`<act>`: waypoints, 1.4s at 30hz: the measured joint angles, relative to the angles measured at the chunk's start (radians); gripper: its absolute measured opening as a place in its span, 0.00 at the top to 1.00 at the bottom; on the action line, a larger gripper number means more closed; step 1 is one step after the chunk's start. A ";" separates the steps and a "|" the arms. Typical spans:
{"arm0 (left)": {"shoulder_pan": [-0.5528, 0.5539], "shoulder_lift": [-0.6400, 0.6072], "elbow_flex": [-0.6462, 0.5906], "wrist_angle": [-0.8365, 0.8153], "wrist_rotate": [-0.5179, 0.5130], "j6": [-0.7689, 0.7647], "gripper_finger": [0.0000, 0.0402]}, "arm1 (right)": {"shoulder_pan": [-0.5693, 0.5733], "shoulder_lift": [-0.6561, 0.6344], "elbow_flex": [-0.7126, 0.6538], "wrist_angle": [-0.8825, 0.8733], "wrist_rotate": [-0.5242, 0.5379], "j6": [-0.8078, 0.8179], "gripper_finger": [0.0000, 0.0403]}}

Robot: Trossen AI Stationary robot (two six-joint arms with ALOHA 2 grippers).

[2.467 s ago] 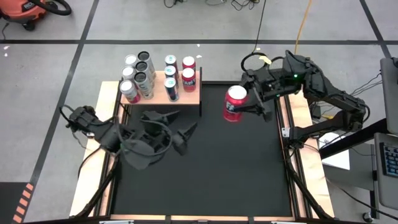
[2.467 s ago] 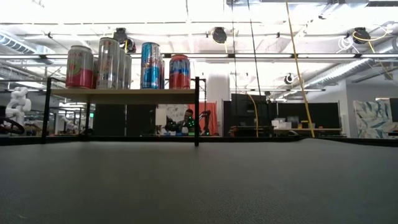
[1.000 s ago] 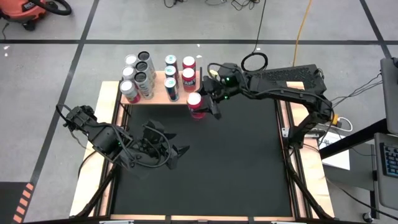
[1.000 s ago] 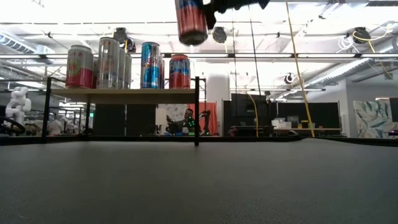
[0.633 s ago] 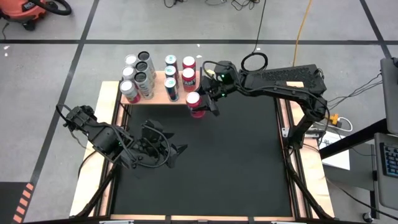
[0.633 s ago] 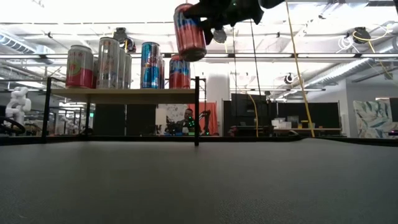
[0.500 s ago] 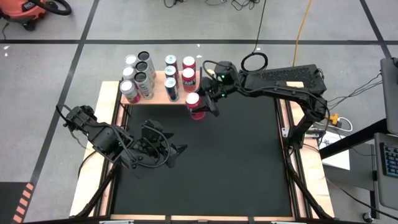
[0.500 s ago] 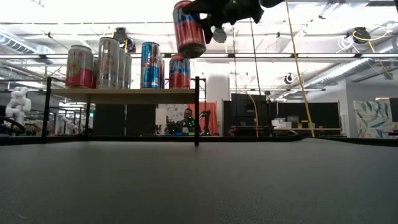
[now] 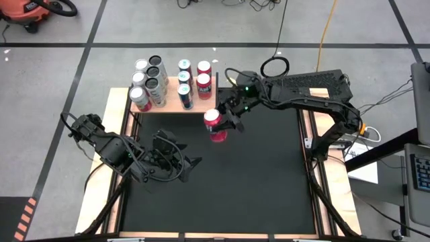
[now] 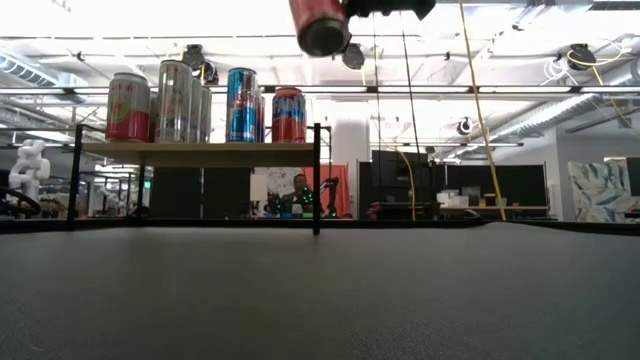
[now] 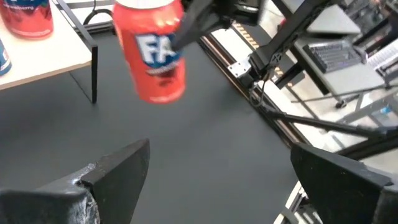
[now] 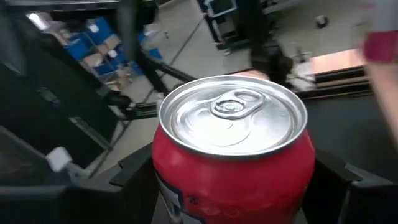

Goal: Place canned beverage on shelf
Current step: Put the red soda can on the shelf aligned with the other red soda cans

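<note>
- Right gripper: clamped on the red aluminium beverage can, one dark finger on each side of the can's wall; the right wrist view shows the silver lid and pull tab facing the camera between those fingers.
- Location of the can: carried in the air above the black desk mat, just off the front right corner of the pale wooden shelf board on thin black supports. In the low view the can hangs higher than the shelf top and is tilted — not upright.
- Shelf load: a cluster of silver, blue and red cans stands on the board; bare wood shows along its front edge near the right corner.
- Left gripper: fingers spread wide, holding nothing, waiting high over the near left part of the desk.
- Handling judgement: the can is rigid but thin-walled, smooth and likely slippery; if full, moderately heavy for a side grip. Excess squeeze could dent it.
- Grip judgement: mid-wall, across the diameter, is the sound hold — as taken now.
- Risk: the can needs righting before set-down, or it may tip or knock its neighbours.
</note>
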 joint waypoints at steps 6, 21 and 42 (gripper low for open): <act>0.000 0.000 0.000 -0.007 0.045 0.051 0.02 | 0.124 -0.005 -0.028 0.061 0.054 0.088 0.33; 0.032 0.000 0.000 -0.138 0.087 0.042 0.02 | 0.028 -0.078 -0.035 -0.058 0.152 -0.087 0.33; 0.138 -0.079 0.000 -0.250 0.211 0.047 0.10 | -0.040 -0.066 -0.315 0.580 0.385 -0.061 0.32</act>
